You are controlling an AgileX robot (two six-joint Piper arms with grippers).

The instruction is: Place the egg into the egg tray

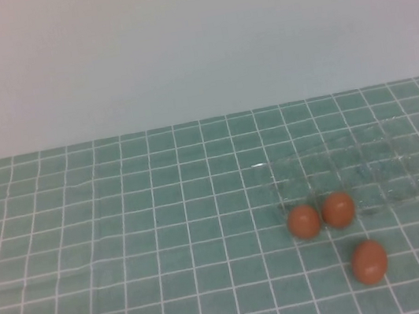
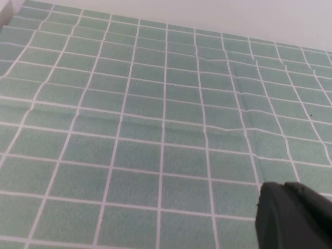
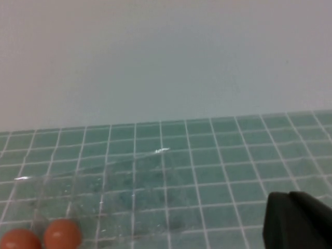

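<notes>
Judging by the layout, nothing is done: the egg (image 1: 369, 261) lies loose on the desk (image 1: 133, 280), near the tray (image 1: 355, 170). Neither left claw (image 2: 293, 218) nor right claw (image 3: 298, 220) shows its state; I cannot tell.

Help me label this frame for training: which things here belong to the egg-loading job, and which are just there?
Belongs to the job:
- egg tray, clear plastic
- lone egg, nearest the robot
- two eggs side by side at the tray's near edge
- right gripper, left gripper, each only partly visible in its wrist view

Just there:
- green tiled cloth
- pale wall
</notes>
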